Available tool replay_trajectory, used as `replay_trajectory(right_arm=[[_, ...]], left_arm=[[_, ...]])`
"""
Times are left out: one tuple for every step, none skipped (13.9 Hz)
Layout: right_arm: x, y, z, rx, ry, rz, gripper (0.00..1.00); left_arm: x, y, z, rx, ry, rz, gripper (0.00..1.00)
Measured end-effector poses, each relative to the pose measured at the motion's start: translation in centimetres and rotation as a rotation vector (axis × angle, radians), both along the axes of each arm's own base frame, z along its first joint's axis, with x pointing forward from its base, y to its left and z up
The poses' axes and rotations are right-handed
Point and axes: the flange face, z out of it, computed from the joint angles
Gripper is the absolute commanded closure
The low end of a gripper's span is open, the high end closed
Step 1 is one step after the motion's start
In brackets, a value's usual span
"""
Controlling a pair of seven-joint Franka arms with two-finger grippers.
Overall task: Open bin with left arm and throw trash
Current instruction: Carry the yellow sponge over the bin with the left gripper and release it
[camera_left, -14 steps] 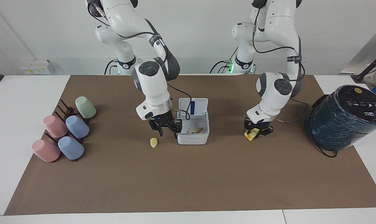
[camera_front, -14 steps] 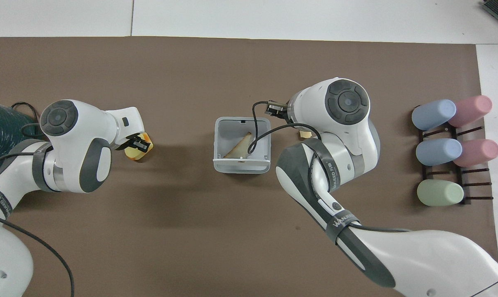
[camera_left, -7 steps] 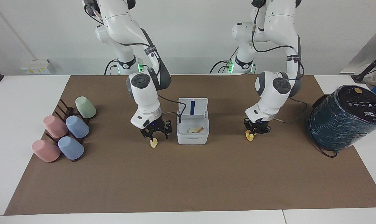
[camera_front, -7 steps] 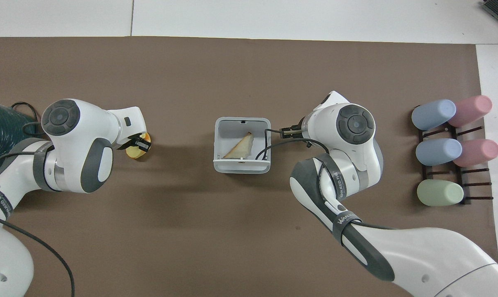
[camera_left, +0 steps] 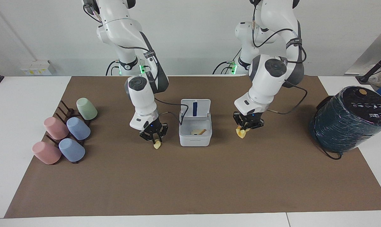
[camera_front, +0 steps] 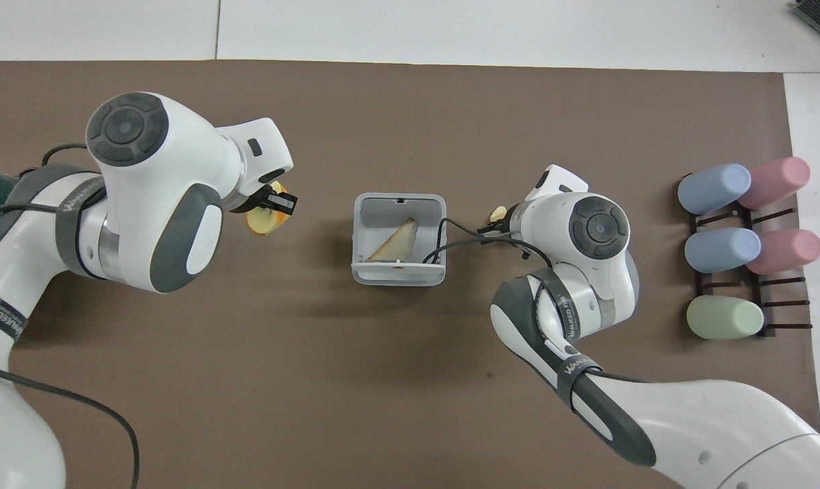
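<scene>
The white bin (camera_left: 195, 141) (camera_front: 361, 234) stands mid-mat with its lid (camera_left: 195, 108) hinged up; a pale bread slice (camera_left: 198, 131) (camera_front: 397, 242) lies inside. My left gripper (camera_left: 244, 129) (camera_front: 274, 207) is shut on the yellow-orange chunk (camera_left: 241, 133) (camera_front: 263, 220) and holds it off the mat, beside the bin toward the left arm's end. My right gripper (camera_left: 155, 142) (camera_front: 501, 221) is down at the mat on the bin's other flank. Its fingertips are closing on the pale yellow lump (camera_left: 157, 145) (camera_front: 497, 214).
Several pastel cups lie on a dark rack (camera_left: 67, 135) (camera_front: 742, 244) at the right arm's end. A big dark teal wrapped cylinder (camera_left: 351, 118) stands at the left arm's end. The right arm's black cable (camera_front: 443, 239) hangs over the bin's edge.
My left gripper has risen with the chunk and moved toward the bin. My right gripper went from the bin's side down to the lump and is closing its fingers on it.
</scene>
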Motion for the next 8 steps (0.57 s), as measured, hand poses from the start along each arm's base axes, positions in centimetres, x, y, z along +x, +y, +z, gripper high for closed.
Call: replay_trajectory(right_arm=[[0.0, 0.0, 0.1, 0.001, -0.002, 0.000, 1.00], [0.0, 0.0, 0.4, 0.002, -0.005, 0.000, 1.00], [0.0, 0.0, 0.8, 0.005, -0.012, -0.005, 1.00], [0.1, 0.0, 1.5, 0.011, -0.022, -0.018, 1.00], [0.1, 0.1, 2.5, 0.019, -0.033, -0.037, 1.00], [0.0, 0.1, 3.6, 0.026, -0.041, -0.053, 1.00], [-0.1, 0.1, 4.9, 0.029, -0.044, -0.064, 1.00], [-0.1, 0.0, 6.2, 0.028, -0.041, -0.071, 1.00]], left_arm=[[-0.7, -2.2, 1.1, -0.007, 0.000, 0.021, 1.00], [-1.6, -4.4, 1.8, -0.015, -0.001, 0.046, 1.00], [-2.7, -6.6, 2.2, -0.024, 0.000, 0.073, 1.00], [-3.7, -8.5, 2.3, -0.031, 0.002, 0.096, 1.00], [-4.7, -10.3, 2.4, -0.040, -0.001, 0.113, 1.00], [-5.5, -11.8, 2.3, -0.051, -0.007, 0.122, 1.00], [-6.1, -13.3, 2.1, -0.066, -0.018, 0.126, 1.00], [-6.6, -14.4, 1.8, -0.080, -0.030, 0.126, 1.00]])
